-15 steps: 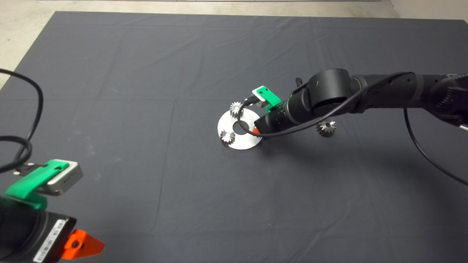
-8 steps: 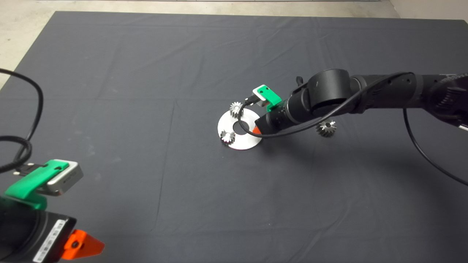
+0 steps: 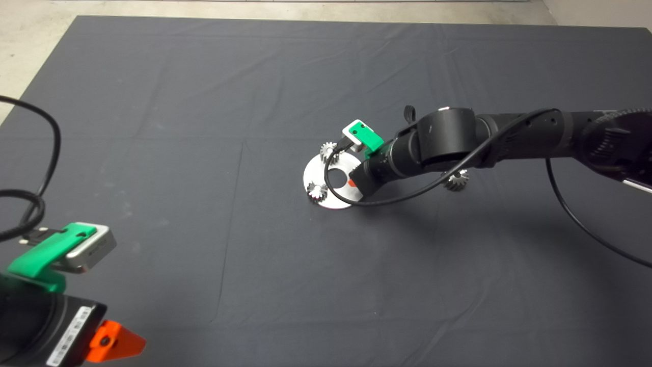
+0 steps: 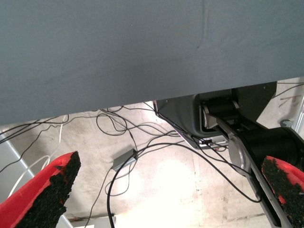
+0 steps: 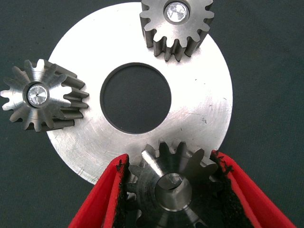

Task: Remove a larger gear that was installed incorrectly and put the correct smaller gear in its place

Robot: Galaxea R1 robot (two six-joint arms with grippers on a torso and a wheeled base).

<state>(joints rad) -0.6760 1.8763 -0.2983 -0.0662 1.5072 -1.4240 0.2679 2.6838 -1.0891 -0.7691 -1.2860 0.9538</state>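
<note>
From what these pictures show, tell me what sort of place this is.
Probably a robot test bench in a lab: a dark mat on the table, loose cables on a concrete floor, and gears on a metal disc.

right end effector [image 5: 170, 190] seemingly clamped, left end effector [image 4: 171, 190] parked

My head camera sits high above, tilted down over the whole dark mat [image 3: 204, 102], far enough back that the round plate [image 3: 333, 196] looks tiny mid-picture. My right wrist camera rides just behind my right claw [image 5: 172, 190], looking straight down at close range: the same plate [image 5: 204, 114] fills its picture, so these two views share the plate and the gears on it. My left wrist camera, on my parked left claw [image 4: 166, 190] at the mat's near left corner, faces past the mat's edge [image 4: 142, 57] to the cabled floor [image 4: 156, 175] beyond. It shares only mat with the head view.
</note>
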